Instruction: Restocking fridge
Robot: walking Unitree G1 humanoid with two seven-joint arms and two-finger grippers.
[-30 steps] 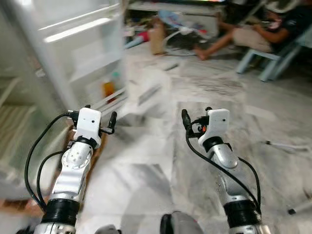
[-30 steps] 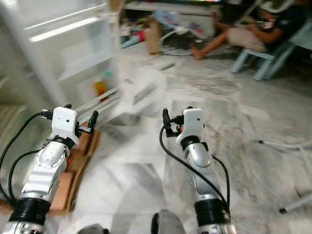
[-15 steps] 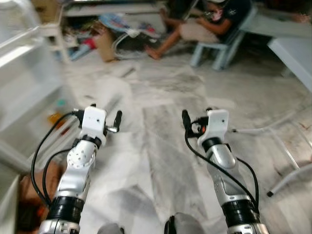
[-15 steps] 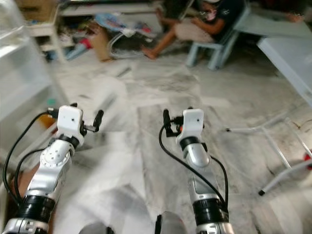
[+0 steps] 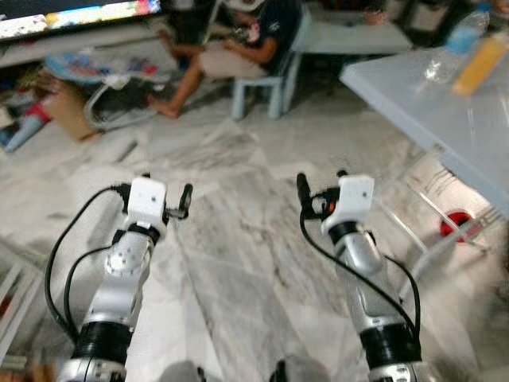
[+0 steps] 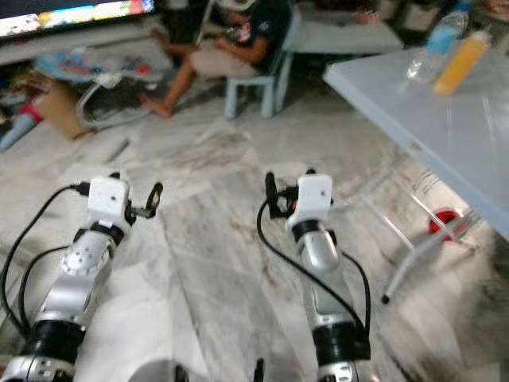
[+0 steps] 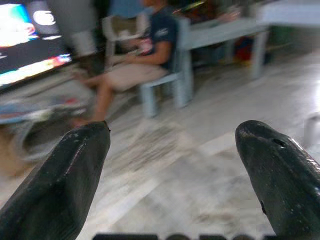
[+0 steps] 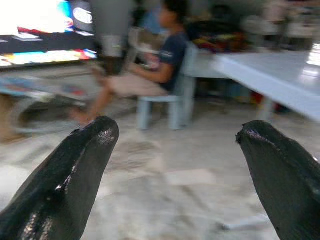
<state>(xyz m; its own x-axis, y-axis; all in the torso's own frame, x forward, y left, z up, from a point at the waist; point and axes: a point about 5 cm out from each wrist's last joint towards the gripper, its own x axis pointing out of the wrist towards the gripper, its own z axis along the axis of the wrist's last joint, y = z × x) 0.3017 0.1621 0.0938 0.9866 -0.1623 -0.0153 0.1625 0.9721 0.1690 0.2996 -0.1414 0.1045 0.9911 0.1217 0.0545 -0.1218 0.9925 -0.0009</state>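
left hand spread, empty | right hand spread, empty | bottles on worktop far edge, I've fetched none | restock barely begun

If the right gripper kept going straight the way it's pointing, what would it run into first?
Probably nothing close: the open right gripper points over bare marble floor. Farther along that line sit the small blue chair and the seated person, though depth is hard to judge.

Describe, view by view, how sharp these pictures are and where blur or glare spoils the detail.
Left eye view: motion-smeared at the edges, the table top washed pale; right eye view: the bottles soft; left wrist view: left pincer open, its fingers fairly crisp, the seated person blurred; right wrist view: right pincer open, the bright screen glaring.
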